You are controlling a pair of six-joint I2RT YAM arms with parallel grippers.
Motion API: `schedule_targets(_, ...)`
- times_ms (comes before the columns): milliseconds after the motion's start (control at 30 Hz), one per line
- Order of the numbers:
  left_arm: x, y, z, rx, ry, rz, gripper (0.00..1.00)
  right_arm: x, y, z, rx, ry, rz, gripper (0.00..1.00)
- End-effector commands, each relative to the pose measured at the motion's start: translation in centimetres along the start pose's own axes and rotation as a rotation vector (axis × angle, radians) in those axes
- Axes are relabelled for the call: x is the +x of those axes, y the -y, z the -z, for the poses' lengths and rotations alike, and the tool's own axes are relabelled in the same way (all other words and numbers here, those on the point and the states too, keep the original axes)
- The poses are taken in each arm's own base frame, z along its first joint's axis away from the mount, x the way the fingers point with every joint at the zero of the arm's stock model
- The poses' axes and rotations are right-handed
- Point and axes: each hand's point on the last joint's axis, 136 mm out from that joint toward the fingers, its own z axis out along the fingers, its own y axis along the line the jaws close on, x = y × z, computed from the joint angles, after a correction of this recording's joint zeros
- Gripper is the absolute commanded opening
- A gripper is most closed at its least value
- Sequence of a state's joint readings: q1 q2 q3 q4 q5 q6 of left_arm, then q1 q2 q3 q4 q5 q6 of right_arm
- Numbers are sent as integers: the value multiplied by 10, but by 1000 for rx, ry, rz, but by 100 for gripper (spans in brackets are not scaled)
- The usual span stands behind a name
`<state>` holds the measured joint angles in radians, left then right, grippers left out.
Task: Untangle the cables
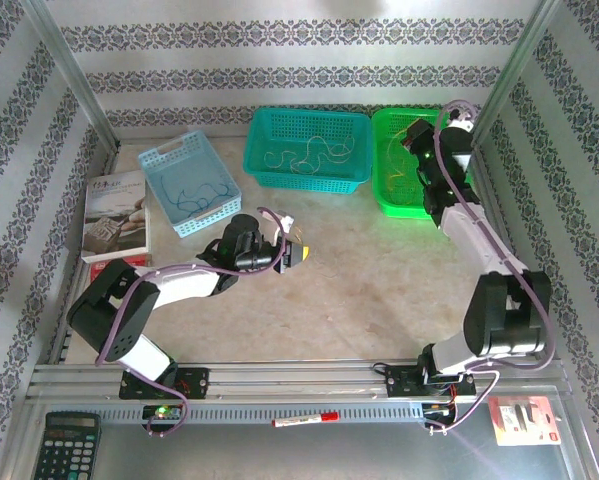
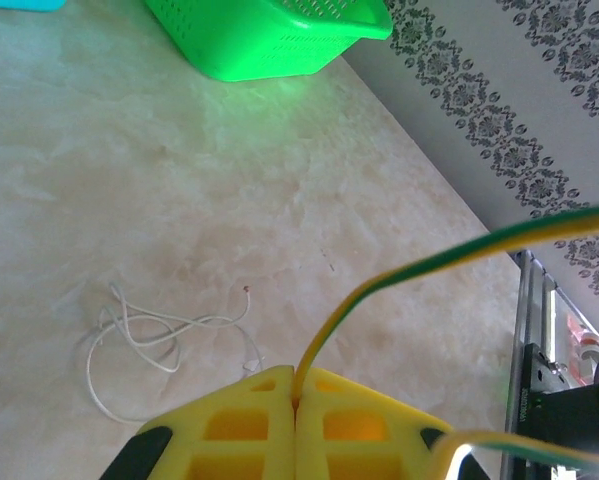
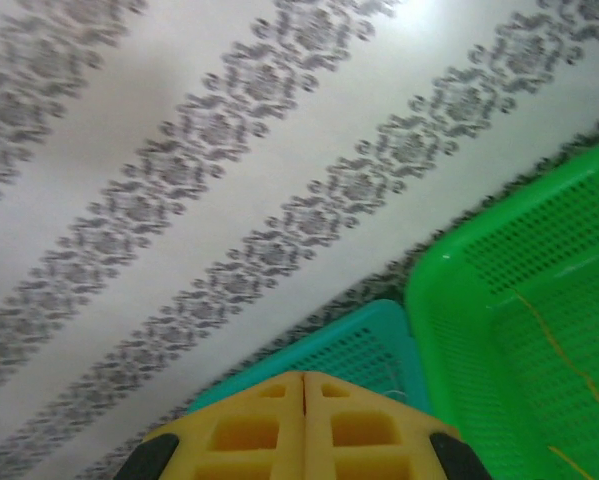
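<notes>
My left gripper (image 2: 296, 385) is shut on a thin yellow-green cable (image 2: 399, 272) that rises from between the yellow fingertips and arcs away to the right. A loose clump of white cable (image 2: 144, 335) lies on the table just left of those fingers. In the top view the left gripper (image 1: 300, 252) hangs low over the middle of the table. My right gripper (image 3: 303, 382) is shut on a thin yellow cable, held over the green basket (image 1: 404, 195). A yellow strand (image 3: 564, 355) lies inside that basket.
A teal basket (image 1: 309, 150) holds pale wires and a light blue basket (image 1: 189, 182) holds a blue wire. A book (image 1: 114, 215) lies at the left edge. A calculator (image 1: 67, 445), a red marker (image 1: 304, 418) and a red packet (image 1: 524, 420) sit by the near rail.
</notes>
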<state>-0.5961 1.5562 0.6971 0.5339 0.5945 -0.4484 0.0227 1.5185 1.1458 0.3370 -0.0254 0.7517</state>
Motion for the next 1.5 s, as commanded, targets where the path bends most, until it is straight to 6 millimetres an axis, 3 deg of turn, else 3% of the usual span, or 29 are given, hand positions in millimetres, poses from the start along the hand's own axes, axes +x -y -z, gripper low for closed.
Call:
schedule_targets(0,-18,16,5,22,22,-37,0,-18,15,-16,53,73,30,0)
schedule_targets(167,-27,23,9,26,32,-51,0,-17,45,-47,122,47,43,0)
schedule_targets(200,-28,24,9,28,31,-53,0,-16,50,-53,131,35,55,6)
schedule_targets(300,-32,28,10,35,32,-60,0,-6,65,-73,159,-57,84,56)
schedule_targets(333,-33,28,10,37,33,-61,0,-3,67,-78,165,-86,91,61)
schedule_targets(433,-35,30,10,43,32,-64,0,10,69,-79,150,-147,102,66)
schedule_targets(533,-36,32,9,53,31,-65,0,21,52,-69,81,-178,72,65)
schedule_targets(733,-36,35,7,72,15,-68,0,57,-15,-21,-128,-277,27,61)
schedule_targets(900,-35,41,5,108,-2,-61,0,98,-69,46,-324,-391,43,57)
schedule_targets(1000,-33,44,3,137,-14,-52,0,120,-89,87,-430,-452,88,56)
schedule_targets(1267,-34,55,-4,235,-25,-13,0,172,-100,164,-625,-621,138,56)
schedule_targets(1467,-40,63,-6,283,-25,1,0,211,-102,194,-721,-757,176,55)
